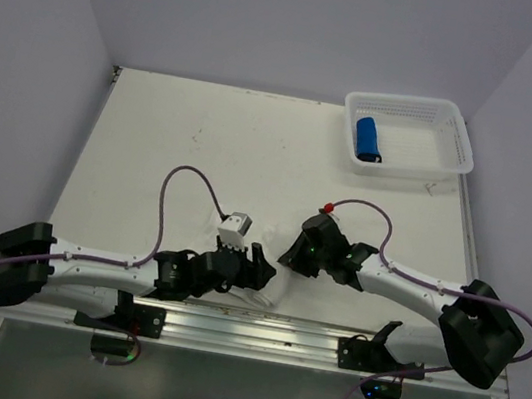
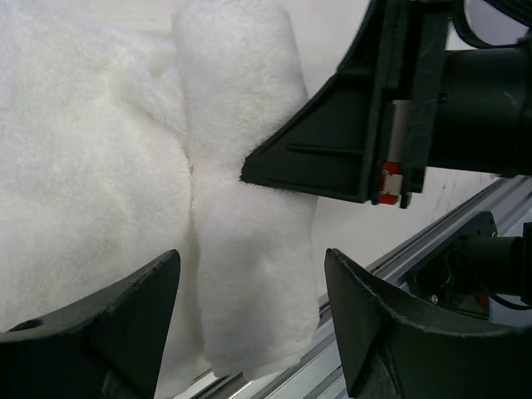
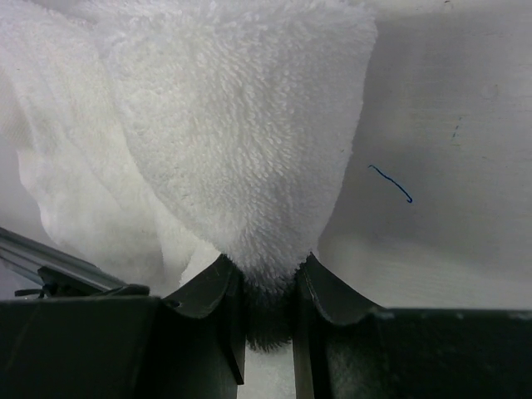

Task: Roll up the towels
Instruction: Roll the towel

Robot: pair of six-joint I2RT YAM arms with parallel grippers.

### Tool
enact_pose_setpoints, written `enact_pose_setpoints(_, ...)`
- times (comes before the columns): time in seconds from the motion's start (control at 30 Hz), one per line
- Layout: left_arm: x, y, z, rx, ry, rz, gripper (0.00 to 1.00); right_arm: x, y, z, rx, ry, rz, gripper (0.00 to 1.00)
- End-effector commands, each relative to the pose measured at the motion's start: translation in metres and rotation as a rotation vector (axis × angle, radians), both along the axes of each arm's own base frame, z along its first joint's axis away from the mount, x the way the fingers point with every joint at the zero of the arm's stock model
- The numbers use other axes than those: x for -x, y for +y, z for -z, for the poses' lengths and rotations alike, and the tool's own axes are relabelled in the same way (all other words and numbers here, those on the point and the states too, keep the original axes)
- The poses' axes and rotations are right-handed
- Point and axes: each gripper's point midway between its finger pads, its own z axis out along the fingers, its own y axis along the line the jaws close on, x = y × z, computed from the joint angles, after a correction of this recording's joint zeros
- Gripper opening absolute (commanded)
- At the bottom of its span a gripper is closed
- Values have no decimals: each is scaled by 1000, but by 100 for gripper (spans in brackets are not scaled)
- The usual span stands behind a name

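Pinching a fold of the white towel (image 3: 241, 125), the right gripper (image 3: 268, 270) has its two dark fingers drawn close, with a tuft of the pile squeezed between their tips; from its own wrist camera I see the cloth fan out from that pinch and spread over the table (image 3: 449, 100), next to a short blue pen mark (image 3: 391, 183). On my other side the left gripper (image 2: 251, 266) stands with its jaws spread wide, one finger on each side of a thick rolled part of the same towel. I cannot tell whether either pad of the left gripper touches the cloth. From the left wrist camera that roll runs away from the lens, the rest of the towel is bunched to its left, and one finger of the right gripper presses into the roll's right flank. Both grippers meet at the near edge of the table, just beyond the aluminium rail (image 1: 255, 332), and from above they hide part of the white cloth. Well apart from them, the blue towel (image 1: 368, 138) lies rolled up in the left part of the white basket (image 1: 452, 113) at the far right corner.
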Motion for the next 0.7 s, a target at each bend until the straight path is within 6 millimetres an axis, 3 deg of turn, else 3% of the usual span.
enact_pose_setpoints(0.0, -10, 13, -23, -194, -146, -44, 75, 2, -18, 4, 98, 34, 45, 17)
enact_pose_setpoints(0.13, -7, 6, -37, -302, -238, -47, 78, 1, -15, -1, 92, 33, 43, 19)
enact_pose_setpoints(0.17, 0, 4, -29, -362, -248, -21, 78, 1, -15, -3, 91, 32, 45, 20)
enact_pose_setpoints(0.23, 3, -4, -34, -389, -277, -17, 79, 0, -15, -4, 90, 31, 45, 21)
enact_pose_setpoints(0.37, 25, -18, -24, -465, -320, 48, 80, 0, -14, -6, 90, 33, 47, 21)
enact_pose_setpoints(0.67, 49, -33, -4, -593, -369, 79, 82, 0, -9, -7, 69, 38, 43, 22)
